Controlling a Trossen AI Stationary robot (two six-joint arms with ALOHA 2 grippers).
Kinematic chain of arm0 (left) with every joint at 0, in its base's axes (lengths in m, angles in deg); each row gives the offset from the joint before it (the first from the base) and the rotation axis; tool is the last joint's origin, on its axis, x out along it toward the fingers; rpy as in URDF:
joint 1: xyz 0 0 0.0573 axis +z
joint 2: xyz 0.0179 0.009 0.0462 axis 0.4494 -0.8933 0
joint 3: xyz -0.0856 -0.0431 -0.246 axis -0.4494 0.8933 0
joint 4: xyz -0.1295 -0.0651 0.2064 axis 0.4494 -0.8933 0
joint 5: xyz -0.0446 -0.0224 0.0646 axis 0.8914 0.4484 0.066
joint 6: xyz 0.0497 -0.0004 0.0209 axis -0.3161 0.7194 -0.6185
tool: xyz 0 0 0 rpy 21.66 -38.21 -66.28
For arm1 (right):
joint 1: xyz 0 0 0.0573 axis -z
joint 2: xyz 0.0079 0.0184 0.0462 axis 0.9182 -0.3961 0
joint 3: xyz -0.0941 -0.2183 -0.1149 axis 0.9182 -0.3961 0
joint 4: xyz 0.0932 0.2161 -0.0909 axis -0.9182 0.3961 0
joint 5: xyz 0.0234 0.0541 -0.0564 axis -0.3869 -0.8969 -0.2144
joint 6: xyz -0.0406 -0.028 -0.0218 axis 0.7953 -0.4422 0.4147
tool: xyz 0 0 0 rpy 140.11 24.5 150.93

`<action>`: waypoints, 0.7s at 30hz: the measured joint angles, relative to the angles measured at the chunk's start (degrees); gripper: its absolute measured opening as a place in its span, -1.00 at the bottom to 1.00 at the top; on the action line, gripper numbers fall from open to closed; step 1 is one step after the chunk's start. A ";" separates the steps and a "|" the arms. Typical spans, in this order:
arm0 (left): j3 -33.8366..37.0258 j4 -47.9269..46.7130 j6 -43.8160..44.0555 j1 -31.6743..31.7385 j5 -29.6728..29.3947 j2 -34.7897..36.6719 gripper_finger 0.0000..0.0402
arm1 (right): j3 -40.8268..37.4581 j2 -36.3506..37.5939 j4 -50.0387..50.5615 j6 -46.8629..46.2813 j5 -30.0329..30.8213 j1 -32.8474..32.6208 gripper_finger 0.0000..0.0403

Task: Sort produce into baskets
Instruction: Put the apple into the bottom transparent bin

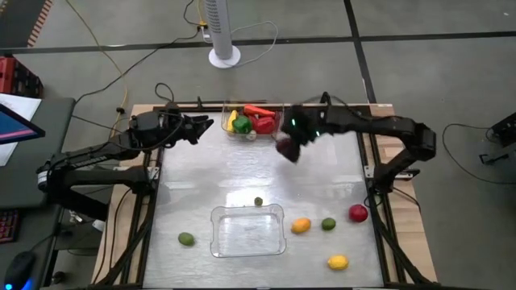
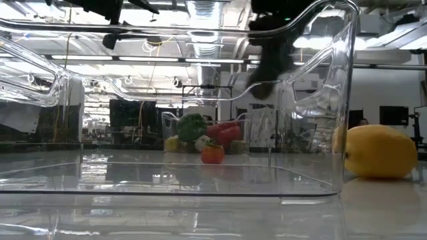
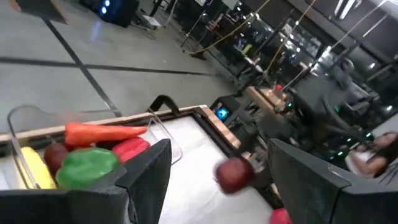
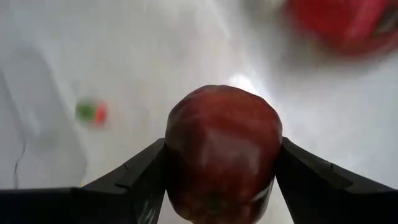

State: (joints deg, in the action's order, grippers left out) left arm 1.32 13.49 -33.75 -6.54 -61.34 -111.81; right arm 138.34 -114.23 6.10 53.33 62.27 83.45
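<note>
- Nearest the low camera stands the empty basket [image 1: 247, 231], a clear bin at the front of the tabletop [image 1: 201, 181]; nothing lies inside it.
- Loose produce lies around it: a green piece [image 1: 186, 238] on the left; on the right a yellow lemon [image 1: 338, 261], an orange piece [image 1: 301, 225], a green round [image 1: 328, 224] and a red round [image 1: 358, 213]; a tiny green-and-red piece [image 1: 258, 201] sits just behind the bin.
- Mid-table, the right gripper [image 1: 288, 146] hangs above the surface, jaws clamped on a dark maroon apple [image 4: 222, 152], which sits squarely between the two fingers [image 4: 134, 180] at its widest girth.
- The apple looks glossy and rigid, likely light hollow plastic. A smooth round skin could slip, so a hold across the middle, as here, seems the safest; a grip nearer the top or bottom would risk squeezing it out.
- Farther back, the left gripper [image 1: 200, 126] waits just beside the far basket, jaws spread and holding nothing.
- At the rear edge, the far basket [image 1: 280, 121] already holds a carrot [image 3: 102, 132], a green pepper [image 3: 87, 168], a red pepper [image 3: 129, 149], a yellow piece [image 3: 34, 169] and other red items. The long pieces would be best taken across their width, mid-length.
</note>
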 joint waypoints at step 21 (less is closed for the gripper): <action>0.00 0.33 5.89 0.23 4.46 0.02 0.25 | 14.74 -18.55 -38.55 -25.01 -79.07 12.48 0.42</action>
State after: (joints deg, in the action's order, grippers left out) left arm 1.32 13.82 -27.86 -6.30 -56.89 -111.79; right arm 153.08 -132.77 -32.45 28.32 -16.80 95.93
